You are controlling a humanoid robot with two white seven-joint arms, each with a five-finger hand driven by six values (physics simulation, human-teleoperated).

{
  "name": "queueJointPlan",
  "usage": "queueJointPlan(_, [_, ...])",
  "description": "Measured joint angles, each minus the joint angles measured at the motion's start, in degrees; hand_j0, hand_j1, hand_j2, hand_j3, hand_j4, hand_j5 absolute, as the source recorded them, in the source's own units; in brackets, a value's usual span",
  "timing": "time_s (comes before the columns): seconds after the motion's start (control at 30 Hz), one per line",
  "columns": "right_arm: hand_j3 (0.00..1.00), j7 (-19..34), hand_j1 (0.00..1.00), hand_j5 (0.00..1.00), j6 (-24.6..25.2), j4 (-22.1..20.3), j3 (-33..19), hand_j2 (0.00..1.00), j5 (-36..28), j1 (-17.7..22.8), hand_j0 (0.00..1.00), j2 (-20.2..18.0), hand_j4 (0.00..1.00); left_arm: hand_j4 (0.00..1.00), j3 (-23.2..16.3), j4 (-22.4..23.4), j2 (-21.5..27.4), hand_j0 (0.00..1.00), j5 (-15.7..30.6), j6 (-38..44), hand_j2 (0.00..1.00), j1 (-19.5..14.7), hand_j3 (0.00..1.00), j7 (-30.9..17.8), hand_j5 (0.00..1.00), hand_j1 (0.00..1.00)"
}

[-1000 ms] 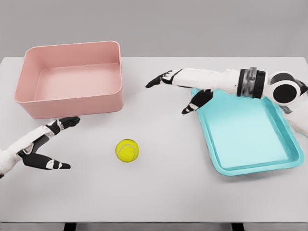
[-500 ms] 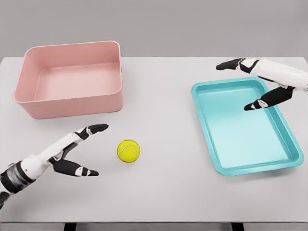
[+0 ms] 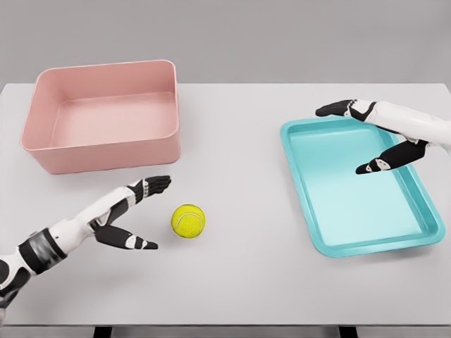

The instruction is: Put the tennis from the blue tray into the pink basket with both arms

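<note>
Plainly, the tennis ball [image 3: 188,220] is seen on the table [image 3: 239,282], just beside the left hand [image 3: 130,215], fingers spread, untouched. The right hand [image 3: 373,137], spread, is held over the blue tray [image 3: 366,239]; its arm is cut off.

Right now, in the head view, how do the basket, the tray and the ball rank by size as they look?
1. Tray and basket: they look close in spread, and the tray lies nearer the camera, so I will not rank them.
2. Ball: plainly the smallest.
</note>
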Motion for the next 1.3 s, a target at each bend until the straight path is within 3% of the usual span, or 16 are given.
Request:
queueJointPlan(0.53, [1.00,0.0,1.00,1.00,-0.1,-0.3,0.0,1.00,-0.1,0.0,1.00,1.0,1.00,1.00,-0.3,0.2,-3.7,1.00,-12.6,1.4,1.00,-2.1,1.00,0.0,1.00,1.00])
queueJointPlan(1.3, [1.00,0.0,1.00,1.00,0.0,-1.5,-1.7,1.00,-0.2,3.0,1.00,1.6,1.00,1.00,-3.9,2.1,-7.9,1.00,-14.5,5.4,1.00,-5.3,1.00,0.1,1.00,1.00])
